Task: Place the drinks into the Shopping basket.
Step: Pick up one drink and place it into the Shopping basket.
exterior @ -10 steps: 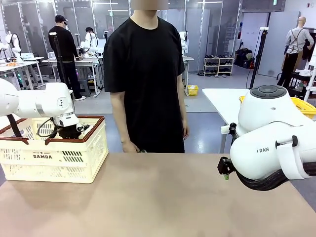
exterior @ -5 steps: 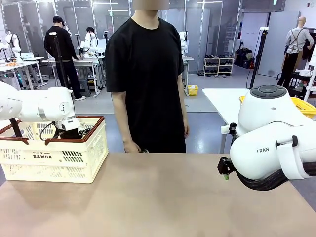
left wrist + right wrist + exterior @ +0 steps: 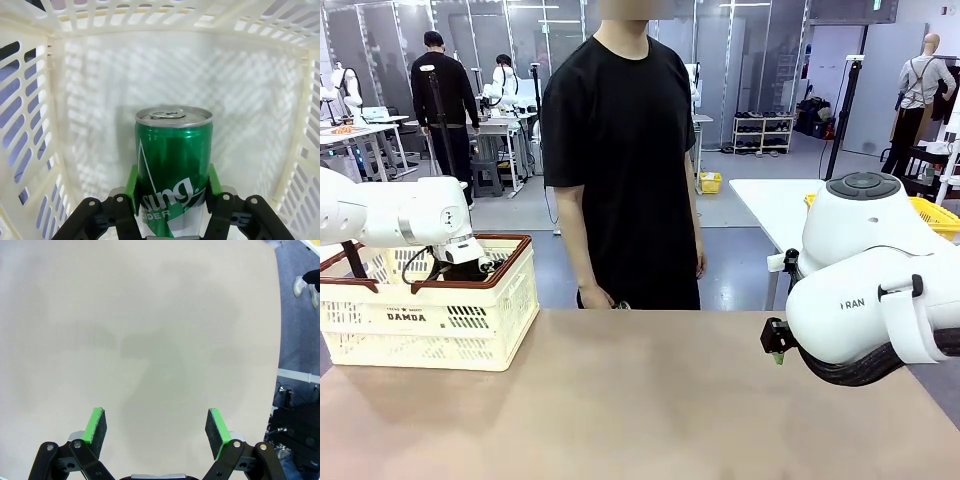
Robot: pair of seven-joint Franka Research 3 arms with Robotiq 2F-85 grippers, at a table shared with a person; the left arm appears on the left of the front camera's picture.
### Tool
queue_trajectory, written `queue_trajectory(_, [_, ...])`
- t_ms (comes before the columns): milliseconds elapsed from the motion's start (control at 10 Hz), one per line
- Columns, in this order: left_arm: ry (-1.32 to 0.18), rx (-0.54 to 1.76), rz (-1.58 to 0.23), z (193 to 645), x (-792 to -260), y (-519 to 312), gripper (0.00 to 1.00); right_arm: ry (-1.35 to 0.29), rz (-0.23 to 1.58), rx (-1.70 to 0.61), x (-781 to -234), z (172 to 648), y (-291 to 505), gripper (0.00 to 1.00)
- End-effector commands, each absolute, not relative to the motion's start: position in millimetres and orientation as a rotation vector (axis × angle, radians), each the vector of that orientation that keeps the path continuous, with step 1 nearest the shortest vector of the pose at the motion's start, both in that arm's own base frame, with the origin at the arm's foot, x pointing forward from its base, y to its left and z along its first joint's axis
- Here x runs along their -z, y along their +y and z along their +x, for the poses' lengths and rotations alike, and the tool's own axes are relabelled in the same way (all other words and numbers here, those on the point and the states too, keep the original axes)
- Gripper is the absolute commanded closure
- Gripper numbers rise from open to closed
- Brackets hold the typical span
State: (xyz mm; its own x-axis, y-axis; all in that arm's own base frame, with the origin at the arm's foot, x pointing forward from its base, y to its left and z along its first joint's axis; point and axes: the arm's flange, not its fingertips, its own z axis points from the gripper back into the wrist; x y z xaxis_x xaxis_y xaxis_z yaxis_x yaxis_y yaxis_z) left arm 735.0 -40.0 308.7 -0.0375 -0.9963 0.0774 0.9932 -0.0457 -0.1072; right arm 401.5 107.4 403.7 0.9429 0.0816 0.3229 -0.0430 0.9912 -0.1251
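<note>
Front view:
- Shopping basket runs off the left edge. The small print above "DAMDA" is too fine to read.
- Left gripper dips behind the basket's brown rim, and its fingers are hidden.
- Right gripper is mostly covered by the right arm. Just a black bit and a speck of green pad show.
- Person's hand, at the far edge of the table, has something small and dark at it, too small to identify.

Left wrist view:
- Green can: its base is hidden by the gripper's body and the bottom edge.
- The start of its lettering is covered; "sung" is legible.
- Cannot tell whether it stands on the basket floor.

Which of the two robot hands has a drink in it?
The left hand, inside the basket, grips a green can; the right hand is open over the table.
</note>
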Motion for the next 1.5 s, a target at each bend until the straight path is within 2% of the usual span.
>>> queue_trajectory(0, [0.031,1.622,-0.164,738,-308,-40,0.22,-0.330,-0.113,-0.058,-402,403,107,0.00])
queue_trajectory(100, [0.023,1.626,-0.167,735,-310,-39,0.02,-0.330,-0.113,-0.058,-402,403,107,0.00])
queue_trajectory(200, [0.016,1.630,-0.167,732,-313,-39,0.19,-0.330,-0.113,-0.058,-402,403,107,0.00])
queue_trajectory(300, [0.017,1.626,-0.166,729,-317,-39,0.00,-0.330,-0.113,-0.058,-402,403,107,0.00])
queue_trajectory(1000, [-0.054,1.672,-0.112,693,-362,-42,0.00,-0.330,-0.113,-0.058,-402,403,107,0.00])
queue_trajectory(1300, [-0.078,1.668,-0.075,687,-369,-38,0.00,-0.330,-0.113,-0.058,-402,403,107,0.00])
queue_trajectory(1400, [-0.029,1.650,-0.095,704,-370,-45,0.00,-0.330,-0.113,-0.058,-402,403,107,0.00])
